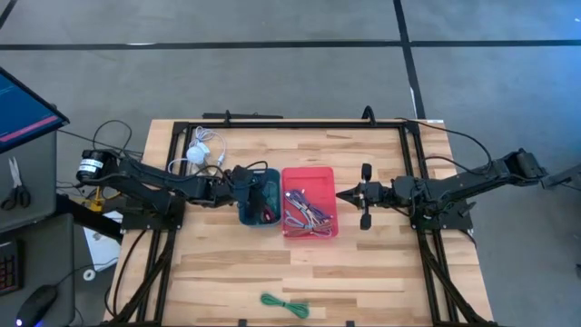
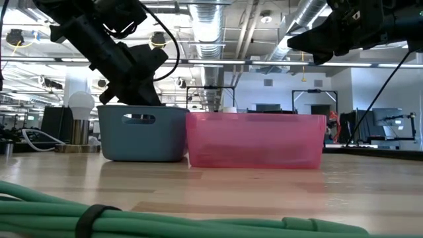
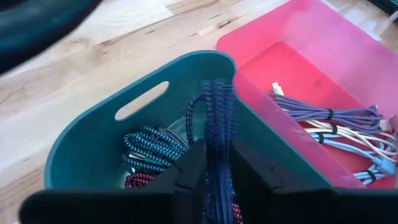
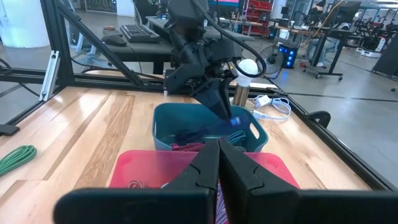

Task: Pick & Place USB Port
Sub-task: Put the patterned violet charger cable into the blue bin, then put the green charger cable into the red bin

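Even overhead light fell flat on the wooden table, leaving only faint shadows. At table height, bright ceiling fixtures backlit the arms into near silhouettes, and the green cable up close was blurred. The left gripper was soft and dark, perhaps from nearness to the lens.

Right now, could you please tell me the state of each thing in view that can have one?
Left gripper: over the teal bin, slightly open around a dark blue braided cable.
Right gripper: at the pink bin's edge, shut.
Teal bin: upright, holding coiled cables.
Pink bin: upright, holding bundled cables.
Green cable: coiled, lying on the table.
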You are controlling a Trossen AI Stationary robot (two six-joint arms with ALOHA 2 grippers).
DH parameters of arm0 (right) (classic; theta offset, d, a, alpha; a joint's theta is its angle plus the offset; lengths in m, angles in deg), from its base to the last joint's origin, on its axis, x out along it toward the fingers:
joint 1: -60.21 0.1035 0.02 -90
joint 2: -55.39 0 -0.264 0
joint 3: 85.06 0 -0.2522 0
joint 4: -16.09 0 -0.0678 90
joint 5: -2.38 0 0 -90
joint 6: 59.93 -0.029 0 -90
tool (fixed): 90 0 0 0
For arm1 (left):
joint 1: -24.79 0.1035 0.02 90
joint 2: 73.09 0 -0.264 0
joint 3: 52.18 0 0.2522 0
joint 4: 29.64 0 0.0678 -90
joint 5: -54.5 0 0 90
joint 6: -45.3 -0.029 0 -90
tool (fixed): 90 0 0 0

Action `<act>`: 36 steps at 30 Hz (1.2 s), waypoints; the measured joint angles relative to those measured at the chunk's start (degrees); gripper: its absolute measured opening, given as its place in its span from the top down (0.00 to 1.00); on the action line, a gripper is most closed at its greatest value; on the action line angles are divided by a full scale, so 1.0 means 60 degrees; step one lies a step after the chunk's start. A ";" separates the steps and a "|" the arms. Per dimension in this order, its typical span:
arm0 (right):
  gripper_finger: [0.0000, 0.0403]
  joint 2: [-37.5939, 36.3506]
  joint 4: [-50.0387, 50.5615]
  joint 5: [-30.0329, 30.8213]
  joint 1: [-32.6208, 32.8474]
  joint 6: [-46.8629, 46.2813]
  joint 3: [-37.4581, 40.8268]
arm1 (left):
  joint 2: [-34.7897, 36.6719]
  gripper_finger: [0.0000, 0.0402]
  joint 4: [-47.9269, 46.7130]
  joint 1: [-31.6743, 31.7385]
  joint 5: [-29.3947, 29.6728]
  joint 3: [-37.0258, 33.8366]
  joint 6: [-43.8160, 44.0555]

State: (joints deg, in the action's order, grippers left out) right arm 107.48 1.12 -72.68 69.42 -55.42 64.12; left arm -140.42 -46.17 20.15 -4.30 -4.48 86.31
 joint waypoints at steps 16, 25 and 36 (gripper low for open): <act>0.99 0.0000 0.0004 0.0010 0.0004 0.0021 0.0000 | 0.0399 0.73 0.2403 0.0510 -0.0556 0.0000 -0.2952; 0.99 0.0000 0.0007 0.0018 0.0004 0.0095 0.0000 | 0.1542 0.77 0.2957 -0.0073 -0.2331 0.0004 -0.3335; 0.99 0.0000 0.0007 0.0018 0.0000 0.0099 0.0002 | 0.1115 0.81 0.3204 -0.2411 -0.1690 0.0806 -0.5181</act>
State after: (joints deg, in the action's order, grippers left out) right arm 107.48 1.16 -72.57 69.42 -54.82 64.13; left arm -133.73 -26.94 5.68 -14.44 0.35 55.23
